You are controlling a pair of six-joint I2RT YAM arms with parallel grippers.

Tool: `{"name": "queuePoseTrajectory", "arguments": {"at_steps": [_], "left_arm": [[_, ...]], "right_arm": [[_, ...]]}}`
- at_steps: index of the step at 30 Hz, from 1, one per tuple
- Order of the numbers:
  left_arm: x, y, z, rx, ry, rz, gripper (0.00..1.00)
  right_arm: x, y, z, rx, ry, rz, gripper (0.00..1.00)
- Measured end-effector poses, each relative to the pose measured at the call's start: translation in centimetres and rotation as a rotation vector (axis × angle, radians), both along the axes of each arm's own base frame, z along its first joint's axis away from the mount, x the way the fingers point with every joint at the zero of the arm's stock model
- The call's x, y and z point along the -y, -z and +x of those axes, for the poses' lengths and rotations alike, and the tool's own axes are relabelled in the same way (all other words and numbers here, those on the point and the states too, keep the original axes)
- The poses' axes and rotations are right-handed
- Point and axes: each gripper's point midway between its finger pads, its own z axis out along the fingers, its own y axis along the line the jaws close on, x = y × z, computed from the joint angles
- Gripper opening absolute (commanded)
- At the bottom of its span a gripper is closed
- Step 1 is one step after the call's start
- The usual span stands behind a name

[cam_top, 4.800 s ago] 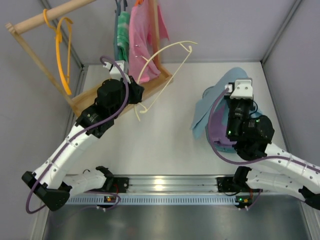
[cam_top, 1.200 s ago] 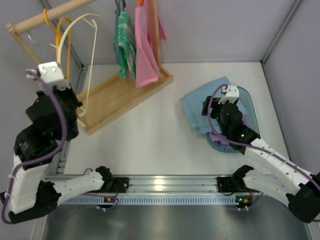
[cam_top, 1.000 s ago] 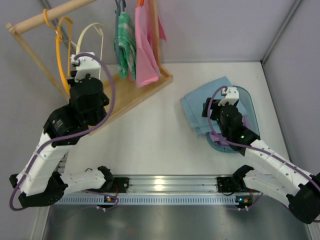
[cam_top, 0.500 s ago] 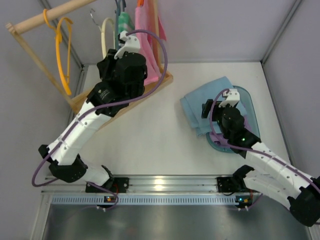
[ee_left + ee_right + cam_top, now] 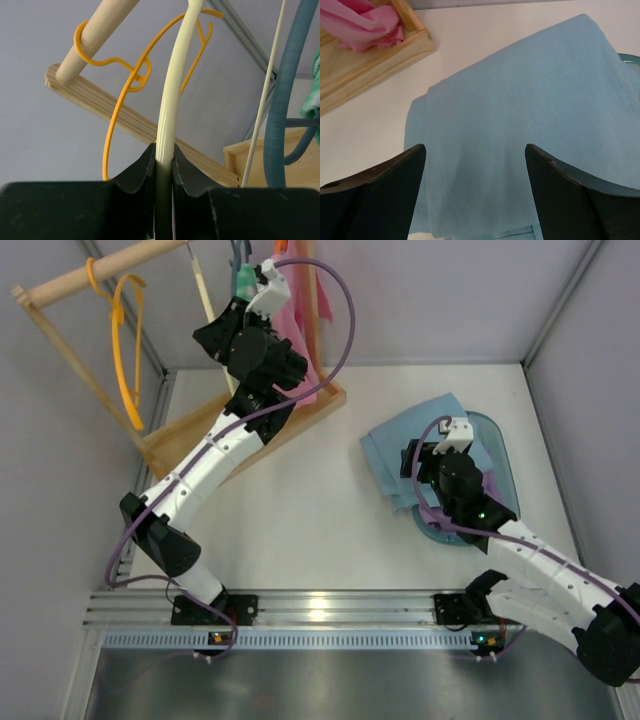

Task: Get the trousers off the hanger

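The light blue trousers (image 5: 392,452) lie in a heap on the table at the right, partly over a teal basin (image 5: 503,462), free of the hanger. My right gripper (image 5: 411,462) hovers just above them. In the right wrist view its jaws stand wide open (image 5: 475,147) over the trousers (image 5: 520,115), holding nothing. My left gripper (image 5: 218,328) is raised high by the wooden rack. It is shut (image 5: 163,150) on the cream hanger (image 5: 172,95), whose thin bar (image 5: 203,285) rises toward the rod.
A wooden rack with a rod (image 5: 100,270) and a base tray (image 5: 200,435) stands at the back left. On it hang a yellow-orange hanger (image 5: 125,330), a green patterned garment (image 5: 243,280) and a pink garment (image 5: 300,340). A blue-grey hanger (image 5: 280,100) hangs beside the cream one.
My left arm has swung the bare cream hanger from the rack's left side up and right, toward the hanging garments. The right arm has set the trousers down and let go of them.
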Motion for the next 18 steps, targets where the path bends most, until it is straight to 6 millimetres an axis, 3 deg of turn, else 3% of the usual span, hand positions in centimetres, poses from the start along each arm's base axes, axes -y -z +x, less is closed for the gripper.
{"name": "queuePoseTrajectory", "arguments": {"at_steps": [14, 18], "left_arm": [[-5.7, -0.8, 0.5, 0.059, -0.165, -0.055, 0.00], [-6.3, -0.1, 1.4, 0.085, -0.187, -0.075, 0.00]], "right_arm": [[-0.5, -0.5, -0.2, 0.013, -0.029, 0.018, 0.81], [-0.8, -0.5, -0.3, 0.010, -0.045, 0.021, 0.81]]}}
